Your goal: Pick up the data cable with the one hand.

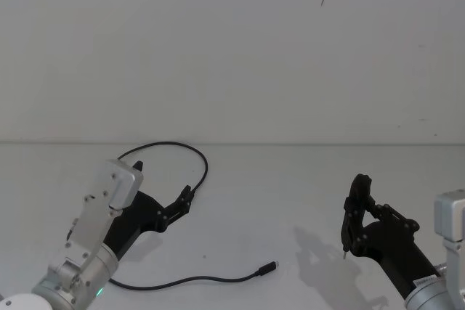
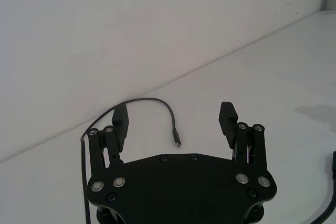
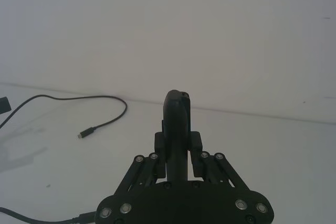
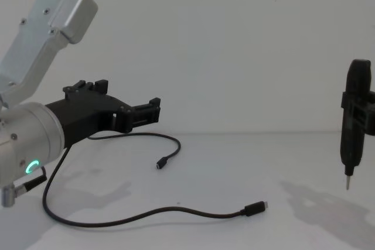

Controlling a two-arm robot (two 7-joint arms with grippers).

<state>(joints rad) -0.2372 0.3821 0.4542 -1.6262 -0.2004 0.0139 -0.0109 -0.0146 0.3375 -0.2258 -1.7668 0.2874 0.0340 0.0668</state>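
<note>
White table (image 1: 290, 201) is being crossed by the data cable (image 1: 218, 276), lying in a loose loop beneath the left gripper (image 2: 174, 111), whose fingers are being held wide apart. One strand ought to be straddled squarely before closing. The right gripper (image 3: 177, 145), clamped on a pen-shaped tool (image 4: 350, 127), is being held aside at the right.

The left gripper (image 2: 173, 114) reaches forward from the robot's left side on a thick silver wrist (image 4: 29, 136) whose ring light (image 4: 32, 167) glows green. Its two black fingers (image 2: 119, 121) are spread wide apart, and the silver arm link (image 4: 47, 21) slopes up behind it. The right gripper (image 3: 178, 141) hangs on the right, well apart from the left one, with its fingers closed on a black pen-shaped tool (image 4: 350, 127) that stands upright, metal tip pointing down.
</note>
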